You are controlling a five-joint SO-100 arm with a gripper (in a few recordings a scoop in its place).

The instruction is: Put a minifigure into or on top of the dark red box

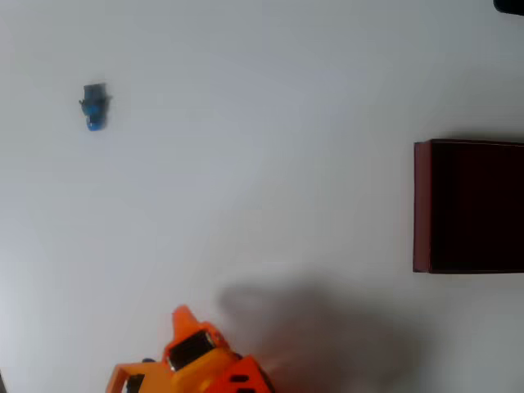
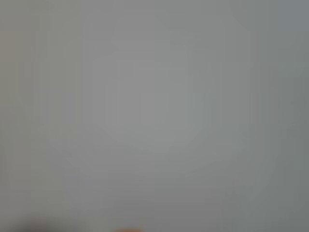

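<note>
Minifigure (image 1: 94, 106) lies alone on the pale table (image 1: 262, 123), far up in the upper left of the overhead view, dark top toward the top edge and blue body below. Probably lying flat rather than standing, though it is too small to be sure. Nothing touches it.

Dark red box (image 1: 422, 205) sits at the right edge of the same view, open side up, black inside, partly cut off by the frame. Well apart from the figure, nearly the whole table between them.

Orange gripper (image 1: 182, 314) pokes in from the bottom edge, tip pointing up the picture. Jaw opening cannot be told from here; nothing seems to be held. Soft shadow to its right suggests the arm is raised off the table.

Wrist view gives blurred grey surface, no detail.

Figure lies up and left of the gripper tip, well apart. Pickup not yet begun, by my reading; a long reach comes first.
</note>
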